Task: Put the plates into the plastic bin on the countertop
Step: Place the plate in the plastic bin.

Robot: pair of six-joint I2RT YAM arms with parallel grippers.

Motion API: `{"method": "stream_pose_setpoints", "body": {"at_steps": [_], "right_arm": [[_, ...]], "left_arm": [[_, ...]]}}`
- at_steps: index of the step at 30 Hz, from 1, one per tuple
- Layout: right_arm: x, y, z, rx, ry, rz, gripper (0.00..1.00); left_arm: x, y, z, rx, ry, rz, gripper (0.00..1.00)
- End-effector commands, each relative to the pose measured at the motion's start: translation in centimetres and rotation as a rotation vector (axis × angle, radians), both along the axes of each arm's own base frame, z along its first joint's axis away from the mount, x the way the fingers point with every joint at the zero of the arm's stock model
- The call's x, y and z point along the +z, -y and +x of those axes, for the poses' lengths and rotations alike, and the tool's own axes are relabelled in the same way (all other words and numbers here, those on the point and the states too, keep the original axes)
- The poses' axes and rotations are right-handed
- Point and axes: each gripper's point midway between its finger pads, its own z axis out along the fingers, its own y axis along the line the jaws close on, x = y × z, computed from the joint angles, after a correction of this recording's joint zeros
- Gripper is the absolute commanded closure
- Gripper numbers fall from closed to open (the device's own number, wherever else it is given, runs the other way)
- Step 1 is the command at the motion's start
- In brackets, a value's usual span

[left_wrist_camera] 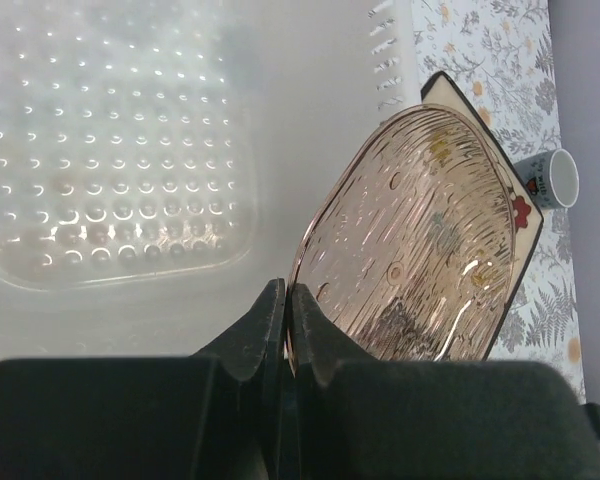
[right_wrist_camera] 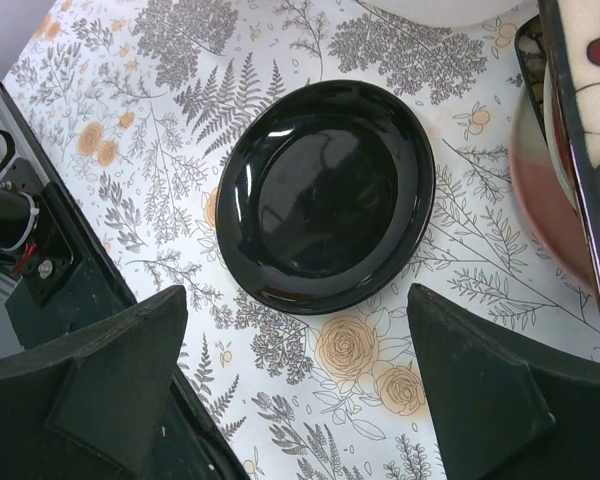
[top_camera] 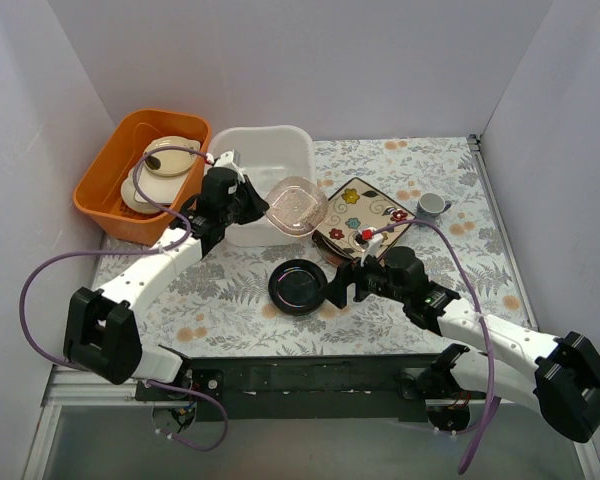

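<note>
Plate of pink glass (top_camera: 296, 206) pinched by its rim in the left jaws, held at the plastic bin's (top_camera: 265, 160) 3 o'clock rim; bin floor lies at its 9 o'clock. We log the right jaws spread wide, dark plate (top_camera: 298, 285) on the tabletop (top_camera: 230, 290) at their 9 o'clock.

The white plastic bin (top_camera: 280, 135) is open from above, its dimpled floor uncovered. Its left side is blocked by the left gripper (left_wrist_camera: 285, 300), pinched on a tilted pink glass plate (top_camera: 296, 205), and the left arm crosses the front wall. An orange tub (top_camera: 105, 175) stands just beside the bin's left side. The dark glossy round plate (right_wrist_camera: 325, 195) lies flat with fern-printed countertop (top_camera: 230, 285) showing left of it. The right gripper (right_wrist_camera: 295, 300) sits spread wide at its right edge. A cream square floral plate (top_camera: 365, 215) atop other plates crowds its right side, with a grey cup (top_camera: 432, 205) beyond.
</note>
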Motion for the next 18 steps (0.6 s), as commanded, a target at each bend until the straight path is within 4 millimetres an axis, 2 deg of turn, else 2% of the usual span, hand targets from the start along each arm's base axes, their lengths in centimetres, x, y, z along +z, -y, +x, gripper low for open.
{"method": "stream_pose_setpoints", "body": {"at_steps": [1,8,13,14,15,18], "right_arm": [[-0.2,-0.3,0.0,0.011,0.013,0.004,0.03],[-0.4,-0.7,0.2,0.016,0.003,-0.002,0.03],[-0.4,-1.0,0.4,0.026,0.005,-0.003,0.03],[-0.6,-1.1,0.4,0.03,0.0,-0.008,0.03],[-0.6,-1.1,0.4,0.036,0.001,-0.008,0.03],[-0.6,-1.2,0.4,0.04,0.002,-0.005,0.03]], "left_arm": [[2.1,0.0,2.0,0.001,0.011,-0.046,1.0],[3.6,-0.7,4.4,0.034,0.02,-0.094,1.0],[4.0,-1.3,5.9,0.06,0.025,-0.091,1.0],[3.5,-1.5,6.4,0.065,0.017,-0.081,1.0],[4.1,-1.6,6.9,0.066,0.031,-0.073,1.0],[4.1,-2.2,8.4,0.09,0.029,-0.052,1.0]]}}
